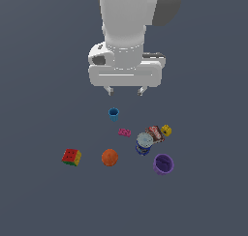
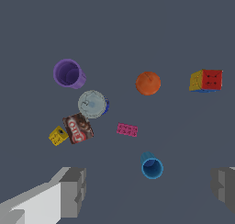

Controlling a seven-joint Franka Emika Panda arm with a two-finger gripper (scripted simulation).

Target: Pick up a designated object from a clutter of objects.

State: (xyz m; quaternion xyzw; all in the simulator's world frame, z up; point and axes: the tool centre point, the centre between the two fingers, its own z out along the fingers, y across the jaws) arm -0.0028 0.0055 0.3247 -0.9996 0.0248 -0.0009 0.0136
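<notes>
The small bright-blue cup (image 1: 114,114) stands upright on the grey floor, the item of the clutter nearest my arm; it shows open-mouthed in the wrist view (image 2: 151,166). My gripper (image 1: 125,91) hangs above and a little behind it, open and empty, well clear of it. In the wrist view both grey fingers (image 2: 73,191) stand far apart, and the cup lies between them. The larger purple cup (image 1: 163,164) stands apart at the exterior view's right.
Around the blue cup lie a pink toy brick (image 1: 124,132), an orange ball (image 1: 110,157), a multicoloured puzzle cube (image 1: 71,157), a dark-blue can with pale lid (image 1: 144,142), a red-brown packet (image 1: 155,133) and a yellow block (image 1: 166,130).
</notes>
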